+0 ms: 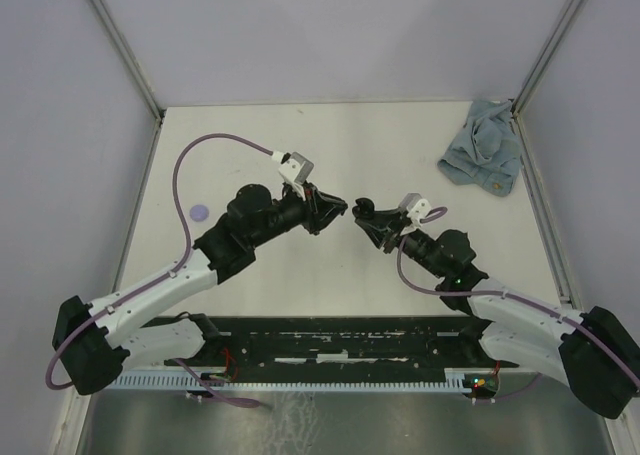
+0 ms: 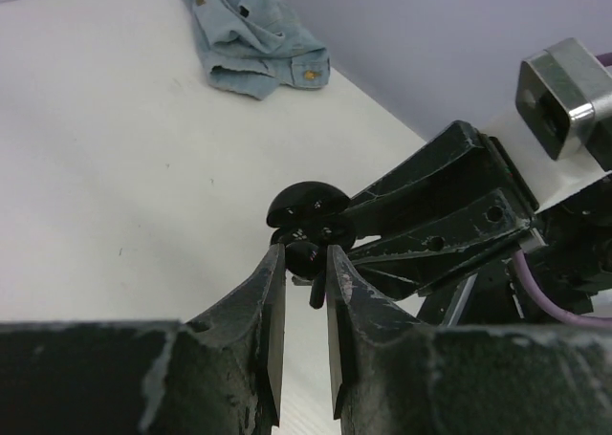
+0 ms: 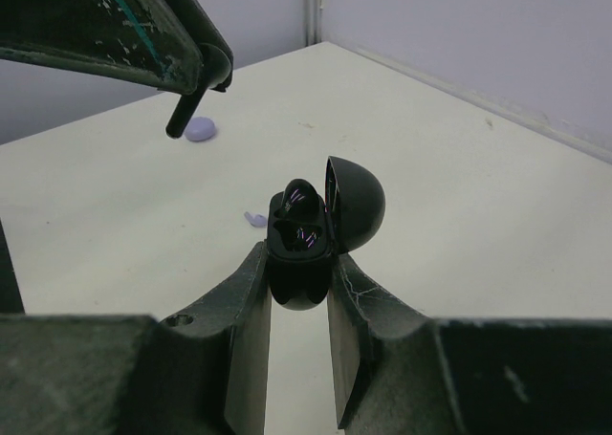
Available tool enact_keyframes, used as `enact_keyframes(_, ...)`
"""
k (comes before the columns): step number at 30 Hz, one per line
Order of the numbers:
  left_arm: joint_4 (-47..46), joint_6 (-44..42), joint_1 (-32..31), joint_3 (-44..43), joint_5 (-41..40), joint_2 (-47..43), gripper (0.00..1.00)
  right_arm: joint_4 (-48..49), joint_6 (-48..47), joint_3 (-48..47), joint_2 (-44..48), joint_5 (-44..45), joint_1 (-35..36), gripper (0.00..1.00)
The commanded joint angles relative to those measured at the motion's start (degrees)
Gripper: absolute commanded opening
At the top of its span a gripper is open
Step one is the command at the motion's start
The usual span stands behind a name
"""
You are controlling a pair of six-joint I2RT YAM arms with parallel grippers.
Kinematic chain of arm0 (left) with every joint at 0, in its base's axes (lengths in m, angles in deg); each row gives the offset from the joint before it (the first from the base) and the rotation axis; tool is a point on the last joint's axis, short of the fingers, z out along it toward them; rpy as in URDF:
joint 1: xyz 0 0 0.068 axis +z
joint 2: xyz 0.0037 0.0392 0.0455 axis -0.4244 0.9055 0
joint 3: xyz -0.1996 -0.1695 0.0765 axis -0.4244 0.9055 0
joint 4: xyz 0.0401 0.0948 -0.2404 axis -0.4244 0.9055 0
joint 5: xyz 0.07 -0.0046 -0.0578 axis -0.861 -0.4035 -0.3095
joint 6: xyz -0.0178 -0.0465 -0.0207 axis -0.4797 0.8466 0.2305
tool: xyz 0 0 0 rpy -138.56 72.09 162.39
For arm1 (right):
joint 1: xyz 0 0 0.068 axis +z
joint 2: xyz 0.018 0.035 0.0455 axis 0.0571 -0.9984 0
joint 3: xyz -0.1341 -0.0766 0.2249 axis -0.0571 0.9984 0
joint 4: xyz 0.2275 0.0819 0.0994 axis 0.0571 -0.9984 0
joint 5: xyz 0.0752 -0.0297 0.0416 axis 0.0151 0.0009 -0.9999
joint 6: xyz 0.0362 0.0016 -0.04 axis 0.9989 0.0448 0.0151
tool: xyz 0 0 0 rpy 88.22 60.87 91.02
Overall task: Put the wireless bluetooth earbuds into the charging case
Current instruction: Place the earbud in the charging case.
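My left fingers (image 2: pixel 275 277) are clamped on a black earbud (image 2: pixel 308 259), just short of the case (image 3: pixel 306 234), which my right fingers (image 3: pixel 256 282) pinch at its base, lid open. The bud looks light, slick and tiny, so it is best gripped by the head with the stem free.

Robot arms: two, left arm (image 1: pixel 170 275) and right arm (image 1: pixel 500 310).
Charging case (image 3: pixel 349 206): one, black.
Earbuds: one black earbud (image 2: pixel 315 292); one lilac earbud (image 3: pixel 255 219); possibly a third seated in the case, but glare hides it.
Lilac disc (image 1: pixel 200 212): one.
Denim shirt (image 1: pixel 483 155): one.
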Motion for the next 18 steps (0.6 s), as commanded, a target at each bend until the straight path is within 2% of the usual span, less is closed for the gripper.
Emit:
enact_keyframes(1,-8.1,-1.45,-1.12,0.33,3.28,-0.62,0.21,8.27,3.49,-3.15,-1.58,-3.52,0.44,0.02)
enact_keyframes(18,-11.5,-4.31,-3.38,-0.74,0.59,3.7,0.21,12.25,7.27,-4.13,-2.93,-7.14,0.84,0.02)
